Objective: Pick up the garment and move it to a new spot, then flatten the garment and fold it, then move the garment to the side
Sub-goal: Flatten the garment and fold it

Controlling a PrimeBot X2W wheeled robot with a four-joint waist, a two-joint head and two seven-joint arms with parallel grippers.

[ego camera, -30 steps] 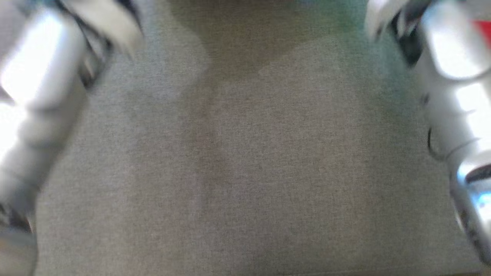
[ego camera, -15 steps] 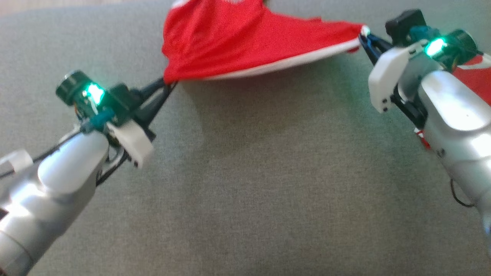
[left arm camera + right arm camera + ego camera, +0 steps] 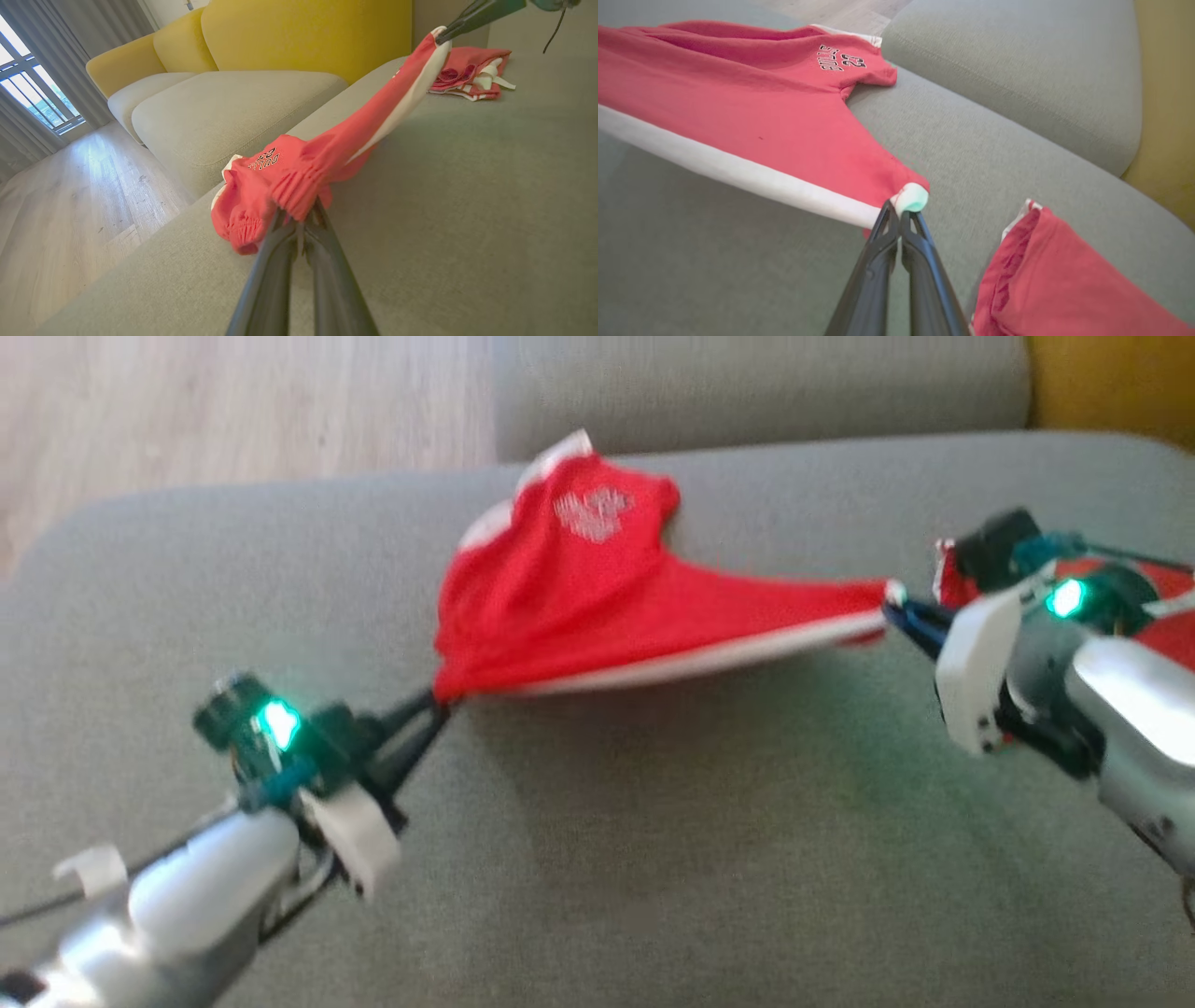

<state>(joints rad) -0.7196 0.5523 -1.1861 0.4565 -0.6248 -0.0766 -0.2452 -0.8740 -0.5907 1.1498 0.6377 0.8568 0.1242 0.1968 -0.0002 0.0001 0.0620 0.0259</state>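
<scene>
Though apart, grippers (image 3: 437,703) (image 3: 893,609) tight on garment (image 3: 579,593)

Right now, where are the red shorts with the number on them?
In the head view, the red shorts are stretched over the grey sofa seat, pinched between the left gripper at lower left and the right gripper at right.

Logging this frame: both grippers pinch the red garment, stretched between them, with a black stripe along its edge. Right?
Not quite: the stripe is white, as the right wrist view shows. The left gripper and right gripper do both pinch the red garment, stretched between them.
</scene>
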